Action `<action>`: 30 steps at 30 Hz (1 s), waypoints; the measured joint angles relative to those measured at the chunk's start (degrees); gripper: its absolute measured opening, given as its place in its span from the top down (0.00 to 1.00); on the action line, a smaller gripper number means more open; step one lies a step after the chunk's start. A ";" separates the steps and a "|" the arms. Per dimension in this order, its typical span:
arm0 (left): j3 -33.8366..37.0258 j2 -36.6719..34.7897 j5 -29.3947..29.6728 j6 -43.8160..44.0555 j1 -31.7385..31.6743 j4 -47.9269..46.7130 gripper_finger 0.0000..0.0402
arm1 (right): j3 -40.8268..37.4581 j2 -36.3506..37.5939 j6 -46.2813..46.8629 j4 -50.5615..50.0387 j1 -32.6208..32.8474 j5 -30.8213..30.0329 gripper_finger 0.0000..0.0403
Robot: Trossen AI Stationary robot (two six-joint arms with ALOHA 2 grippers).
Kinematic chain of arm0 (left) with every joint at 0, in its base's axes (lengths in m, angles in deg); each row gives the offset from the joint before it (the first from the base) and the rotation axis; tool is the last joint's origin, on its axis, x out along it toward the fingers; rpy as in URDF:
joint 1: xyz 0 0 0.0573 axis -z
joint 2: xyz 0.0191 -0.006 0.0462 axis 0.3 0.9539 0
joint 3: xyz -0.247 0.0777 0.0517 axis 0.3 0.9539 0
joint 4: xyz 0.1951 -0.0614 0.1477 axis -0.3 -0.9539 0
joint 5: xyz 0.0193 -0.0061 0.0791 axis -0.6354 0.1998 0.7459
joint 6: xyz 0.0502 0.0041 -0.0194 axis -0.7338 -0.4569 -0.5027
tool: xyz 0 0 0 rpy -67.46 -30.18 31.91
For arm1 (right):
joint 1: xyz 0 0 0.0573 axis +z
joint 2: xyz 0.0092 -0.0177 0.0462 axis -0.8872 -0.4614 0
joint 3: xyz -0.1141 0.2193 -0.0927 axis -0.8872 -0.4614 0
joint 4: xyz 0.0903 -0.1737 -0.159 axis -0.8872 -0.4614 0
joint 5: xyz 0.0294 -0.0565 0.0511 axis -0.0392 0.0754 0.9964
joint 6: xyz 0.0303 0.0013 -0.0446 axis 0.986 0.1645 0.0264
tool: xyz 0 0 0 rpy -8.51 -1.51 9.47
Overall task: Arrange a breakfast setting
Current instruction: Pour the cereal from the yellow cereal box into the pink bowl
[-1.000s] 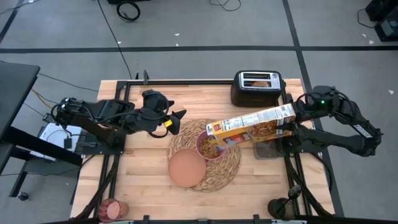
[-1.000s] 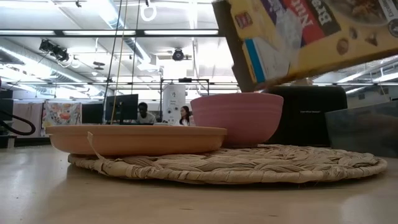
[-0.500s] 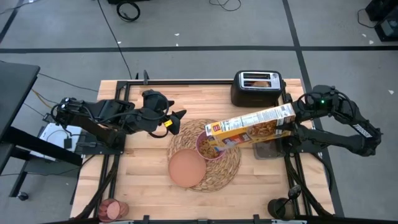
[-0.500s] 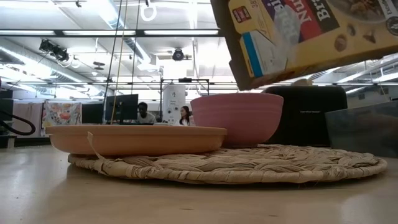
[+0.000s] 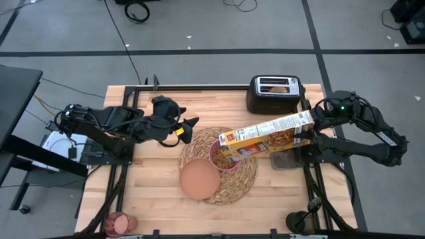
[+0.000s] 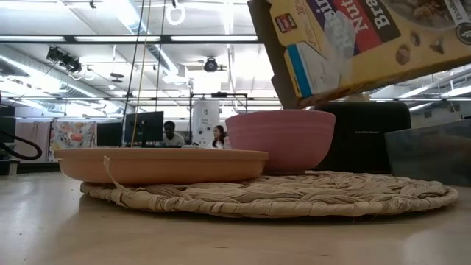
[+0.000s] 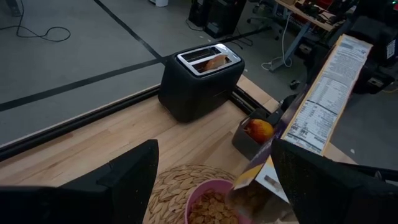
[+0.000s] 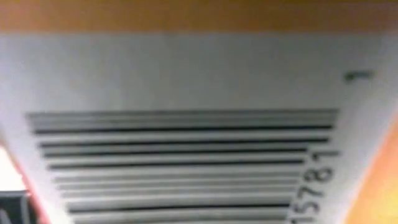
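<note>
A round woven placemat (image 5: 243, 180) lies mid-table, bearing a tan-brown plate (image 5: 199, 179) and a pink bowl (image 5: 224, 158) with cereal in it (image 7: 210, 208). A yellow cereal box (image 5: 269, 135) hangs tilted over the bowl, its open end lowest, with my right gripper (image 5: 313, 125) shut on its other end. My left gripper (image 5: 190, 129) stands open in the air left of the placemat, holding nothing. A toast slice (image 5: 279, 87) sticks out of the black toaster (image 5: 274, 94). A red apple (image 7: 260, 129) sits in a grey bin (image 5: 289, 159). A pinkish-red tumbler (image 5: 121, 224) stands at the near left corner. My right gripper holds the cereal box by its closed end (image 5: 307, 123), coming from the table's right side and slanting a little downward. One finger shows against the box's printed face. The box is lifted clear, tipped with its open mouth (image 6: 288, 94) down over the pink bowl.
The toaster stands at the far edge, right of centre. The grey bin sits right of the placemat, under the box. Bare wood lies near the front edge and left of the placemat. People sit in the room far behind the table.
</note>
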 joint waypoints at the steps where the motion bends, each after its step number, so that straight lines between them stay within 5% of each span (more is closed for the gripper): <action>1: 0.00 0.00 0.00 0.00 0.00 -0.01 0.21 | 0.00 -0.04 0.03 0.13 0.00 -0.18 0.40; 30: 0.00 0.00 -0.02 0.20 0.02 -0.03 0.21 | 0.06 -1.33 0.14 0.82 0.05 -1.99 0.40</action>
